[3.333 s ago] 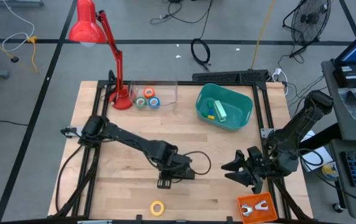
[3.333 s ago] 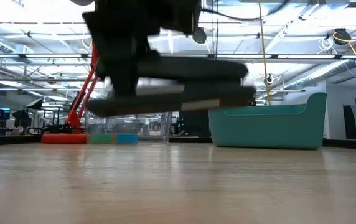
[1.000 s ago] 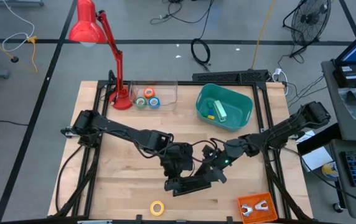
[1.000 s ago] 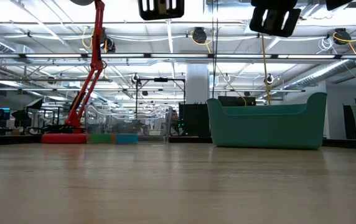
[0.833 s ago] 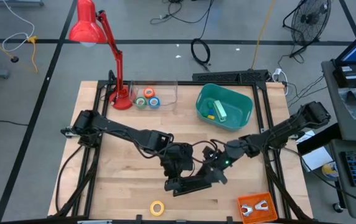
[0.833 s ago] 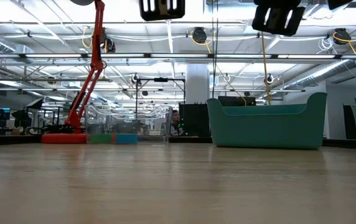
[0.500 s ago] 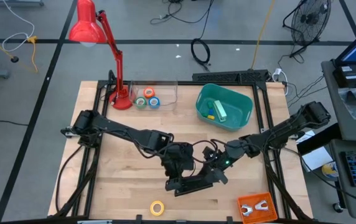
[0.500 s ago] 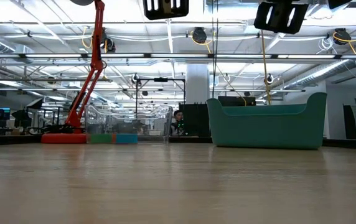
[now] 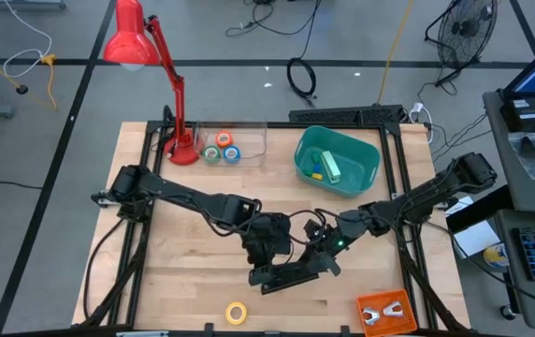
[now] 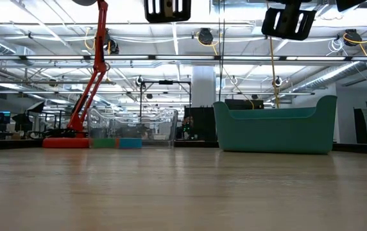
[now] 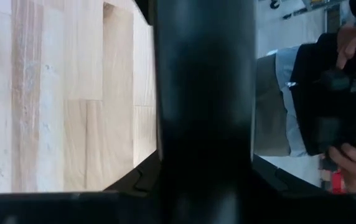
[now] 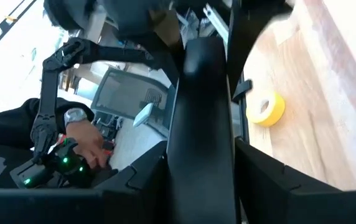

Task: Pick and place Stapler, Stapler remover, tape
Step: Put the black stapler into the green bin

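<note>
Two dark jointed arms, left arm [image 9: 188,199], right arm [image 9: 417,198], black cables looped alongside, small green light glowing near the right wrist

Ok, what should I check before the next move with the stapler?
1. Stapler lifted off the table, between both arms: ok.
2. Left gripper jaws shut on the stapler: ok.
3. Right gripper at the stapler's other end, firm hold: cannot tell.
4. Teal bin has room inside: ok.
5. Yellow tape apart from both arms: ok.
</note>
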Controlling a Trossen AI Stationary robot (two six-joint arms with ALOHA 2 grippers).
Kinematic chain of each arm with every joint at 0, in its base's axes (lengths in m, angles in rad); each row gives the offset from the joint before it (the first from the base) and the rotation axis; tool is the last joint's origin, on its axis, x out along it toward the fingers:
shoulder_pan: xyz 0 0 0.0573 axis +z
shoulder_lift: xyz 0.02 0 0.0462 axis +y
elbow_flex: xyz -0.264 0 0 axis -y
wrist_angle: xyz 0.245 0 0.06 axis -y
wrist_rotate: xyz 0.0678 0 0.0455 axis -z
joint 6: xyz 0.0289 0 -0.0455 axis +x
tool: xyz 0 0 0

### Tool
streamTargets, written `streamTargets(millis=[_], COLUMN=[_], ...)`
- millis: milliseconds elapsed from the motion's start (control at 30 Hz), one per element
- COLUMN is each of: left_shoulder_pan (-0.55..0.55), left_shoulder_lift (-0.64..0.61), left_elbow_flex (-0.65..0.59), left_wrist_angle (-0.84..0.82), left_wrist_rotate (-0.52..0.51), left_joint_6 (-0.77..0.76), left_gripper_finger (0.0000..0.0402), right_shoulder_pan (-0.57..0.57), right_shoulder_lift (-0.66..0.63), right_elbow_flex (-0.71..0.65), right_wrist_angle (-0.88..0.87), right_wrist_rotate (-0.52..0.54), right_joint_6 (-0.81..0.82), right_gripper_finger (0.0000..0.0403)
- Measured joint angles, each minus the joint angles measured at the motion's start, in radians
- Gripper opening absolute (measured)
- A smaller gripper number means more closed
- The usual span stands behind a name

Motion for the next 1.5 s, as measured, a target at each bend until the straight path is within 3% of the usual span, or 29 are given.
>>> streamTargets(millis=[167, 267, 600, 733, 1000, 1167, 1267, 1500], left_shoulder_pan=[0.005, 0.006, 0.040, 0.057, 0.076, 0.072, 0.079, 0.123], left_shoulder_lift=[-0.002, -0.002, -0.048, -0.085, -0.131, -0.134, -0.144, -0.171], left_elbow_flex=[0.002, 0.002, 0.002, 0.001, 0.001, 0.000, 0.000, 0.000], left_wrist_angle=[-0.015, -0.022, -0.127, -0.148, -0.173, -0.216, -0.346, -0.699], left_wrist_rotate=[0.010, 0.022, 0.045, 0.030, 0.019, 0.011, -0.053, -0.366], left_joint_6=[0.033, 0.028, 0.067, 0.077, 0.063, 0.075, 0.110, 0.165], left_gripper_finger=[0.0199, 0.0209, 0.0156, 0.0153, 0.0222, 0.0237, 0.0233, 0.0209], right_shoulder_pan=[0.017, 0.029, 0.080, 0.094, 0.103, 0.107, 0.107, 0.074], right_shoulder_lift=[0.002, 0.002, 0.002, 0.000, -0.003, -0.004, -0.004, -0.021], right_elbow_flex=[-0.001, -0.001, -0.001, 0.000, 0.000, 0.000, 0.000, 0.021], right_wrist_angle=[-0.007, -0.005, 0.000, 0.019, 0.021, 0.035, 0.047, -0.006], right_wrist_rotate=[-0.011, -0.005, 0.070, 0.112, 0.096, 0.121, 0.143, 0.276], right_joint_6=[0.010, 0.010, 0.054, 0.050, 0.058, 0.065, 0.077, 0.047], right_gripper_finger=[0.0142, 0.0136, 0.0137, 0.0136, 0.0135, 0.0135, 0.0135, 0.0135])
